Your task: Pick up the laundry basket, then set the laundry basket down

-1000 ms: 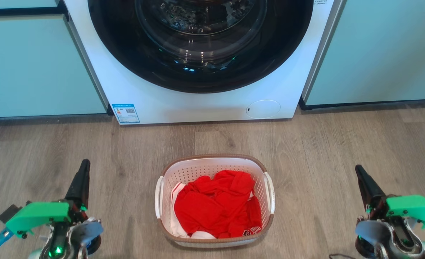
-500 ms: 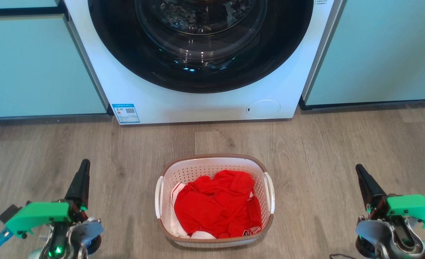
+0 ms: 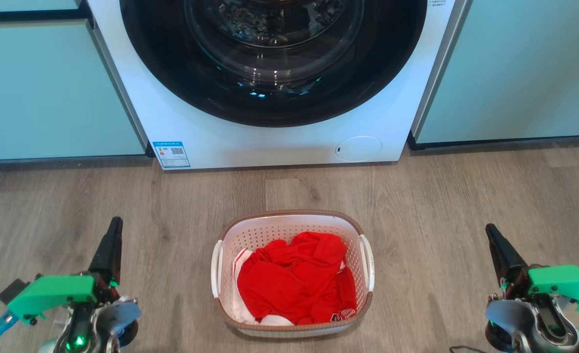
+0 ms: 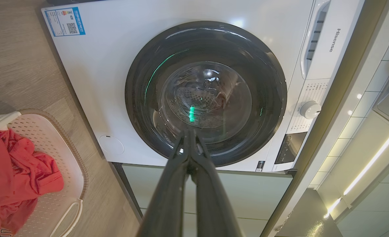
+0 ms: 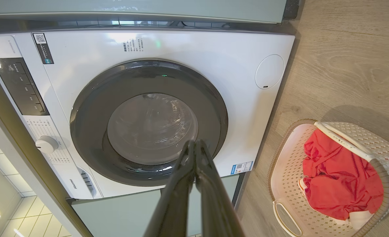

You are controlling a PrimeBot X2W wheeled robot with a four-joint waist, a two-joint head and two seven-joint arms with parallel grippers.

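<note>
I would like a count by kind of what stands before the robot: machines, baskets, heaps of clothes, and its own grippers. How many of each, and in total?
Washing machine: 1
Laundry basket: 1
Heap of red clothes: 1, single pieces cannot be told apart
Grippers: 2, the left gripper and the right gripper
Total: 5

the washing machine (image 3: 279, 142) is cut off by the head view's top edge, the print on its blue label (image 3: 171, 154) is too small to read, and red clothes (image 3: 294, 284) hide the floor of the laundry basket (image 3: 269, 233).
</note>
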